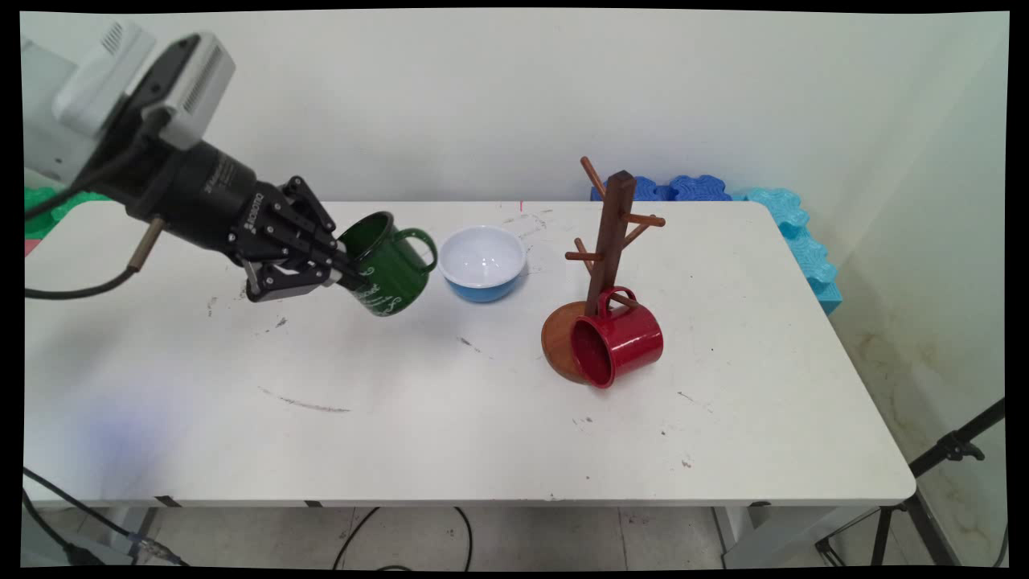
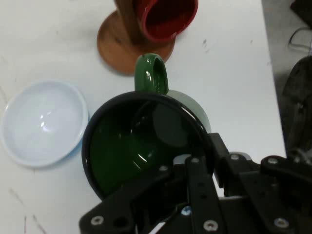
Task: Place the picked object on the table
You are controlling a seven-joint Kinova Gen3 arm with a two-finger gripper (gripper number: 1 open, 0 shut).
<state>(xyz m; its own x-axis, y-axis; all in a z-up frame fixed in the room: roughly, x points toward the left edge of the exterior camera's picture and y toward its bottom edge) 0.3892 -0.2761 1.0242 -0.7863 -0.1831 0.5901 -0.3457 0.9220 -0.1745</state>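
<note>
Green enamel mug hangs tilted above the white table, our gripper pinching its rim, handle toward three o'clock where the bowl and mug tree stand.

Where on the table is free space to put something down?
Bare: the table's wide near strip, its right end beyond the red mug, and the left area under the gripper. Crowded: the far middle, with the held green mug, bowl and mug tree.

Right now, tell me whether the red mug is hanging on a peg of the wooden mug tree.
Yes: the red mug hangs by its handle on a low peg of the wooden mug tree.
</note>
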